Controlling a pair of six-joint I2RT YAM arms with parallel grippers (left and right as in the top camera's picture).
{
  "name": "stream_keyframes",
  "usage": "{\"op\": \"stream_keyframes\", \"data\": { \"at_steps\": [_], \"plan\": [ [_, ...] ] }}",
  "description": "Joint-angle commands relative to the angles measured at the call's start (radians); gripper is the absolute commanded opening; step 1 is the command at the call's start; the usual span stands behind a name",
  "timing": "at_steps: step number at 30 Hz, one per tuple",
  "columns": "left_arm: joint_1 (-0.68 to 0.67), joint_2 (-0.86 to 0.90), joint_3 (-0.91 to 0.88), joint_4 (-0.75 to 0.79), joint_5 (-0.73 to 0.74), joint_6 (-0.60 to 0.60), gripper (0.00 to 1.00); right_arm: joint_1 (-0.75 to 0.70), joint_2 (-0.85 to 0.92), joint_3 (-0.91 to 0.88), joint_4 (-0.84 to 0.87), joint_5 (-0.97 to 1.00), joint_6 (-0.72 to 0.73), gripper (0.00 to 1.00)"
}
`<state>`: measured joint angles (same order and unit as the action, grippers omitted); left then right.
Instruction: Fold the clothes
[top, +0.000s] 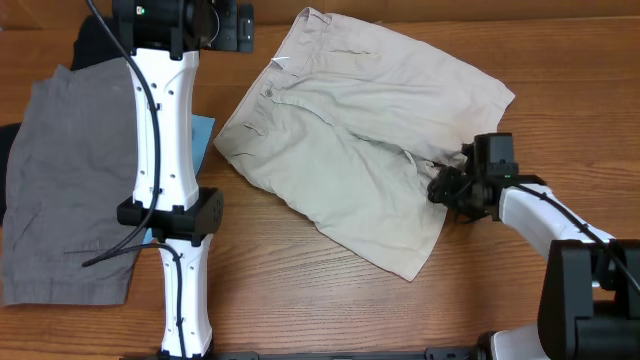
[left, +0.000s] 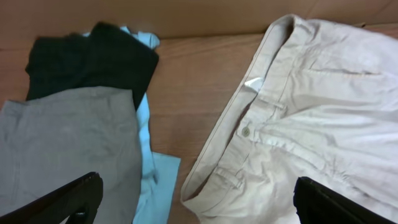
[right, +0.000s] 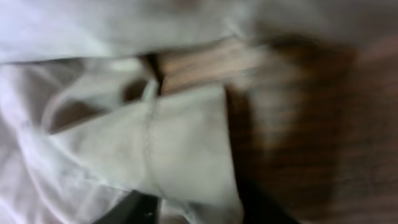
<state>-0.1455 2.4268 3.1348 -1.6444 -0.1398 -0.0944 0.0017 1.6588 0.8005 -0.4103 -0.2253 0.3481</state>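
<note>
- The cream shorts (top: 350, 130) lie spread and unfolded mid-worktop (top: 300, 300). The grey shorts (top: 70, 190) lie flat at the left, over a black piece (left: 93, 56) and a light-blue piece (left: 146, 124). Folding looks barely begun.
- The right pincer (top: 447, 188) is at the cream shorts' right edge; it is still closing, not yet clamped.
- The left pincer (left: 196, 186) hovers with fingers apart, far left of the waistband (left: 249, 118).
- Bare wood near and to the right leaves folding room.

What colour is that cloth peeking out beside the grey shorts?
The cloth is light blue, clearest in the left wrist view.
</note>
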Motion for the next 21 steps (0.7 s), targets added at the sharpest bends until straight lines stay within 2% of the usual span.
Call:
{"op": "stream_keyframes", "data": {
  "at_steps": [1, 7, 10, 15, 16, 17, 18, 19, 20, 21],
  "plan": [
    [0.029, 0.012, 0.006, -0.008, -0.013, 0.019, 1.00, -0.006, 0.003, -0.024, -0.003, -0.012, 0.024, 0.25],
    [0.029, 0.012, 0.006, -0.016, -0.012, 0.019, 1.00, -0.125, -0.042, 0.062, -0.171, -0.009, 0.018, 0.04],
    [0.029, 0.012, 0.006, -0.016, 0.004, 0.020, 1.00, -0.198, -0.055, 0.105, -0.248, -0.005, 0.008, 0.04],
    [0.027, 0.014, -0.018, -0.020, 0.055, 0.034, 1.00, -0.265, -0.055, 0.140, -0.285, -0.059, -0.101, 0.04],
    [0.027, 0.016, -0.029, -0.020, 0.068, 0.042, 1.00, -0.268, -0.055, 0.140, -0.290, -0.061, -0.114, 0.08],
    [0.027, 0.018, -0.044, -0.019, 0.083, 0.051, 1.00, -0.269, -0.055, 0.140, -0.297, -0.061, -0.121, 0.30],
    [0.027, 0.019, -0.060, -0.020, 0.089, 0.055, 1.00, -0.270, -0.055, 0.142, -0.305, -0.061, -0.122, 0.58],
    [0.027, 0.021, -0.075, -0.022, 0.088, 0.055, 1.00, -0.272, -0.055, 0.145, -0.314, -0.061, -0.122, 0.79],
    [0.027, 0.021, -0.095, -0.026, 0.089, 0.066, 1.00, -0.275, -0.055, 0.154, -0.326, -0.061, -0.120, 0.91],
    [0.027, 0.021, -0.114, -0.029, 0.089, 0.074, 1.00, -0.278, -0.055, 0.165, -0.335, -0.061, -0.113, 0.97]
  ]
}}
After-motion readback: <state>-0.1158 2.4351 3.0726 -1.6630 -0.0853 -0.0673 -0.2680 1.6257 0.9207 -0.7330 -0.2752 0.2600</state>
